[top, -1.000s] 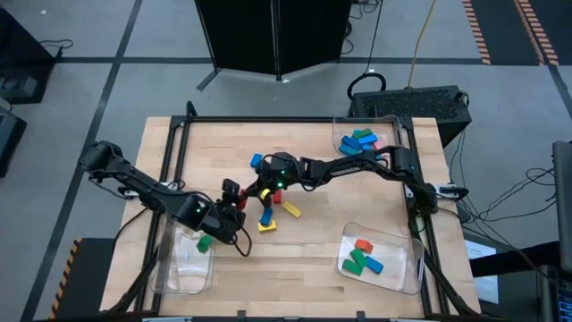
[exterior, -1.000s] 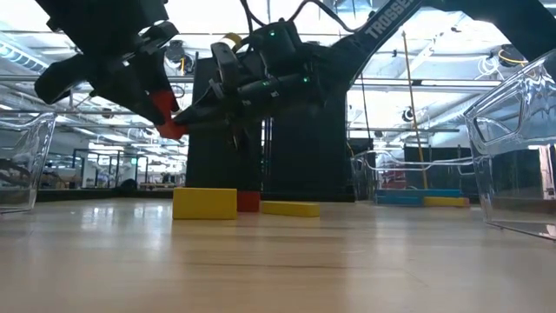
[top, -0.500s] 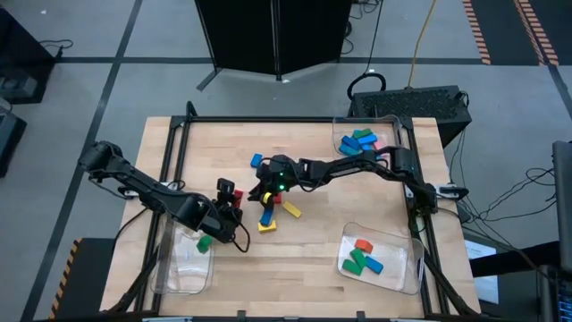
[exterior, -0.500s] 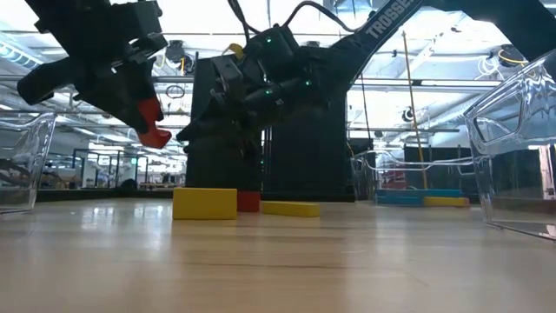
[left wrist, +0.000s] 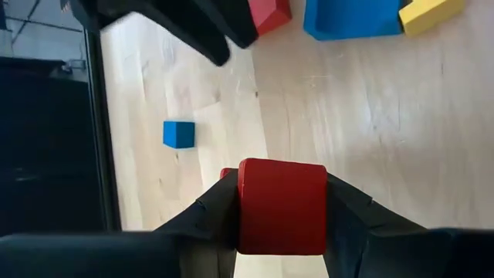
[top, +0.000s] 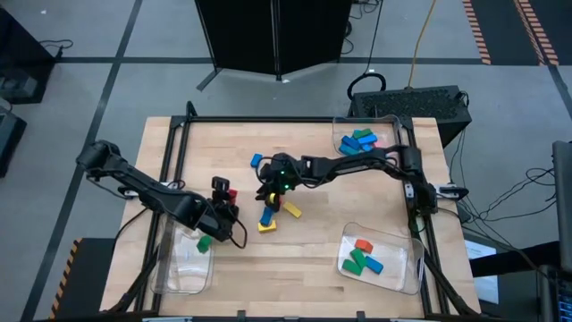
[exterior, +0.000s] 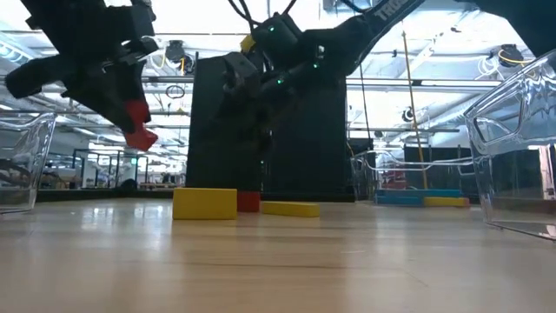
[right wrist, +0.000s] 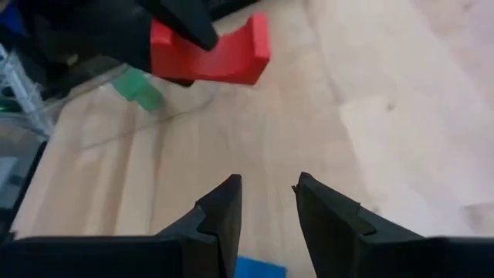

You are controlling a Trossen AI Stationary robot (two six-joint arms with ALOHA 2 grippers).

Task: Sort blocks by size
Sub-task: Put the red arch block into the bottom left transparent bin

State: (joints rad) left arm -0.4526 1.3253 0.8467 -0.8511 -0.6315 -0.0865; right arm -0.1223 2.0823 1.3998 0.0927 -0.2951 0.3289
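Now | left claw (left wrist: 282, 220) clamps smooth red block (left wrist: 281, 205) | right claw (right wrist: 266, 208) parted, empty | wood-grain table (top: 340, 210)

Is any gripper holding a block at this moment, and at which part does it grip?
The left gripper holds a red block, its fingers pressing the block's two opposite sides. The right gripper is open and holds nothing.

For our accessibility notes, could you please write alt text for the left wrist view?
The left gripper clamps a red block above the wooden table. Beyond it lie a small blue block, a larger blue block and part of a yellow block.
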